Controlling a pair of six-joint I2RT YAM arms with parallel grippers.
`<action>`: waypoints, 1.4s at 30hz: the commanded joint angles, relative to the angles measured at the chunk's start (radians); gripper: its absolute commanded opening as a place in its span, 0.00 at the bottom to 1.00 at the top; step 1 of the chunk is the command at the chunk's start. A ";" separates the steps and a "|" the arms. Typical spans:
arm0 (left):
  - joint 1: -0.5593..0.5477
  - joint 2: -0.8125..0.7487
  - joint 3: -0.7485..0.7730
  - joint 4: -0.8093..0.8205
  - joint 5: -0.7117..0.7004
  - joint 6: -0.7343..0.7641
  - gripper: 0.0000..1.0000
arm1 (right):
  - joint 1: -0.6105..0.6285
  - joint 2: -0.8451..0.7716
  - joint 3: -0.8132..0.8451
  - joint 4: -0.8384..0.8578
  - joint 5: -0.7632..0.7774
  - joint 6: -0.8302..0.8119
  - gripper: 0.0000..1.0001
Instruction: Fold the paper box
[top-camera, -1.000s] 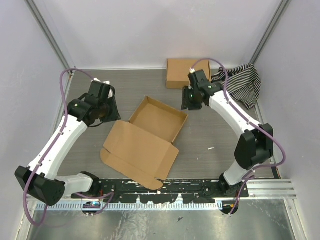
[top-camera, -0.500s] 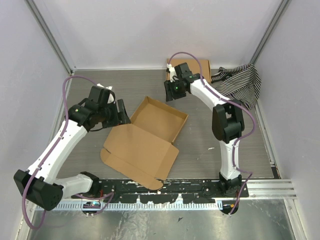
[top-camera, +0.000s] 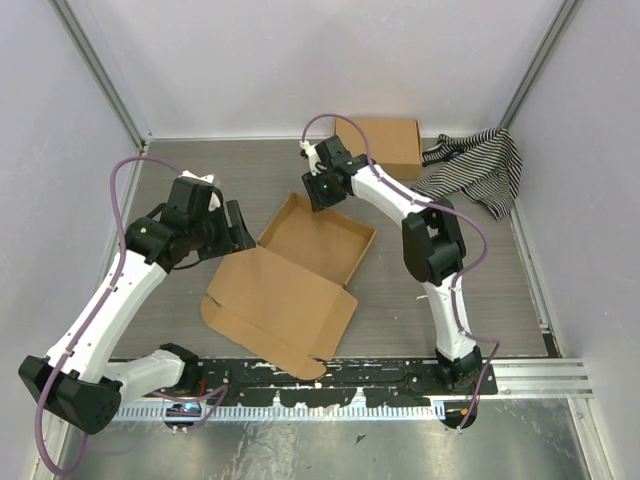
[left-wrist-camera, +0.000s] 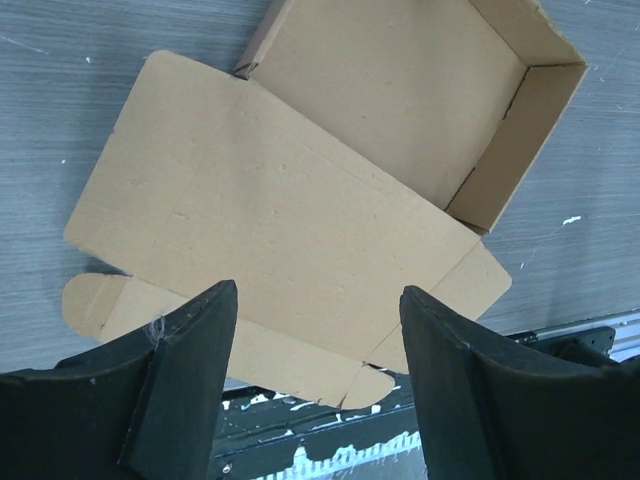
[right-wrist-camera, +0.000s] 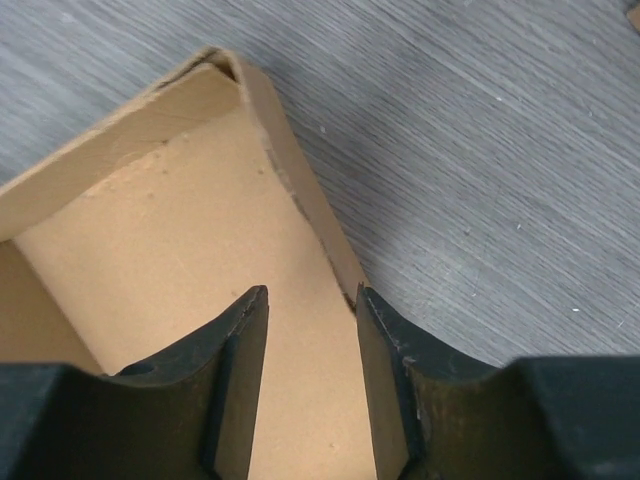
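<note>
**Open mailer lies between two parted grippers**

The paper box (top-camera: 300, 268) sits near the middle of the grey table (top-camera: 422, 308), turned at a slant to the table's edges. Its tray half lies farther from the arm bases, with its side walls standing. The lid panel lies flat on the table on the near side, joined to the tray along one crease. A narrow flap runs along the lid's near edge, with a rounded tab at each end.

The left gripper (left-wrist-camera: 318, 295) hangs over the box's left side, just beside the tray's left corner in the overhead view. Its fingers are spread wide with nothing between them. The wrist camera looks down at a slant through the gap onto the flat lid panel and the open tray beyond.

The right gripper (right-wrist-camera: 312, 292) is at the tray's far corner. Its fingers stand only a narrow gap apart. In the wrist view, one standing wall runs from that corner toward the gap and ends close to the right-hand finger, with the tray floor showing between the fingers. Whether either finger touches the cardboard cannot be told.

A second brown box (top-camera: 385, 143), flat and closed, lies at the back of the table. A black-and-white striped cloth (top-camera: 478, 168) is bunched just beside it on the right. Both are well apart from the paper box.
</note>
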 joint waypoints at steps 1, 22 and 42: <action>0.004 -0.026 -0.022 -0.013 -0.010 -0.016 0.72 | -0.008 0.033 0.034 0.004 0.098 0.035 0.42; 0.037 0.072 -0.015 0.073 0.111 -0.169 0.79 | 0.098 -0.534 -0.562 -0.107 -0.058 0.564 0.30; 0.240 -0.013 -0.075 -0.065 0.199 -0.021 0.64 | 0.158 -0.431 -0.230 -0.219 0.248 0.314 0.16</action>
